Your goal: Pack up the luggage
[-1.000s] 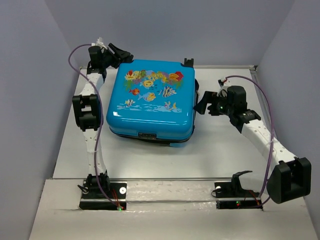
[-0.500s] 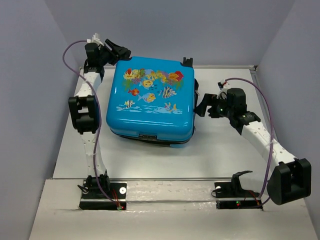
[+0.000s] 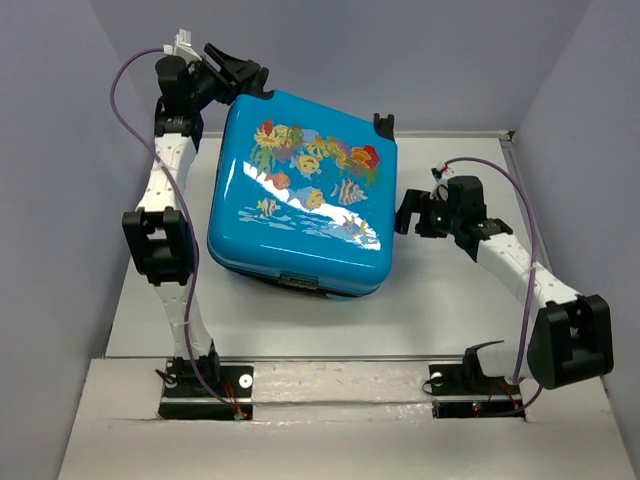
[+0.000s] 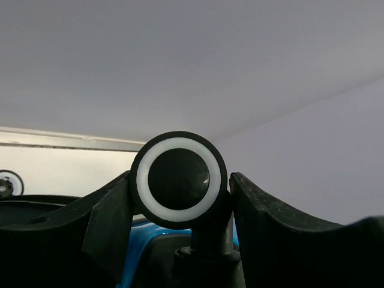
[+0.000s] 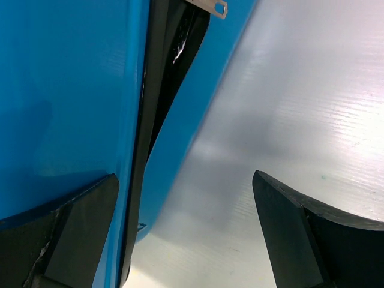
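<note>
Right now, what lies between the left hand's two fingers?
A black, white-ringed wheel of the luggage, held between the fingers of the left hand, both touching it. The left wrist view shows it.

The bright blue shell of the luggage (image 5: pixel 60 90) fills the left of the view, and its black zipper edge (image 5: pixel 159 78) runs down it from the top as a dark seam that gapes slightly, with a small metal tab (image 5: pixel 210 6) poking out at the upper edge. To the right lies the pale, ribbed table (image 5: pixel 300 108), glossy with reflected light. The right gripper (image 5: pixel 183 180) stands wide apart, its two black fingers (image 5: pixel 78 222) at the bottom corners, the left one against the blue shell and the right one over the table.
</note>
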Controlling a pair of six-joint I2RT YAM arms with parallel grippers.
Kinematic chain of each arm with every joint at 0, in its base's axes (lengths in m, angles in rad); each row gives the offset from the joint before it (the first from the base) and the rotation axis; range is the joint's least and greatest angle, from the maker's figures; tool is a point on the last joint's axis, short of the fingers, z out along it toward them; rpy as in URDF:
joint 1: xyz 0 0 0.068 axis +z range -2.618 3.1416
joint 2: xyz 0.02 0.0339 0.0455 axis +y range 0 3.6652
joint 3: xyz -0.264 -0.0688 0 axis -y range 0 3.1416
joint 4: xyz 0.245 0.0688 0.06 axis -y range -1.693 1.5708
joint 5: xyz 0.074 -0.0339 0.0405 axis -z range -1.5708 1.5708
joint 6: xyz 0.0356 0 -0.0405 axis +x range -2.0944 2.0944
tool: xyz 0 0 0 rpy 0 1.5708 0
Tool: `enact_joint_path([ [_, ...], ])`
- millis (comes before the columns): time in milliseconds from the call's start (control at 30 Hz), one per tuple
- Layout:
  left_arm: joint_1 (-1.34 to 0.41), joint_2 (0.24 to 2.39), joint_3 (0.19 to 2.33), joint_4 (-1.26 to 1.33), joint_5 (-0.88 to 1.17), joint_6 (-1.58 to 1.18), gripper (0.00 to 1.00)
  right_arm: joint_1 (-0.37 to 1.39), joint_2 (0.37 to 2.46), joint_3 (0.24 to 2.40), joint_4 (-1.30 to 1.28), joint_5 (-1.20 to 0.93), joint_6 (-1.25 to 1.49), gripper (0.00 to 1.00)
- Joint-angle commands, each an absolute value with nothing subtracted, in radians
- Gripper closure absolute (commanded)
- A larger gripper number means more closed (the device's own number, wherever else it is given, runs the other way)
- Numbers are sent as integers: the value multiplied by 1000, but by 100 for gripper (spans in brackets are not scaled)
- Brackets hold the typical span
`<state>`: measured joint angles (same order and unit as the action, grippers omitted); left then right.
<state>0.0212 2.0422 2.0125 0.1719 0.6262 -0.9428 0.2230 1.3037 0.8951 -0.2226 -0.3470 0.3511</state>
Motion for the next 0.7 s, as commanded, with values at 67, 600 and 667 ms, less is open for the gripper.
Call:
enact_joint_path([
  [67,18,2073,2239,219,686,-994,94,250,1286,963,-146,-443,371,0],
  [600,149,2308,2315,342,667,-1000,94,250,1264,914,-218,-356,341,0],
  [667,149,2330,2330,342,657,-965,85,250,1259,905,-222,-347,341,0],
])
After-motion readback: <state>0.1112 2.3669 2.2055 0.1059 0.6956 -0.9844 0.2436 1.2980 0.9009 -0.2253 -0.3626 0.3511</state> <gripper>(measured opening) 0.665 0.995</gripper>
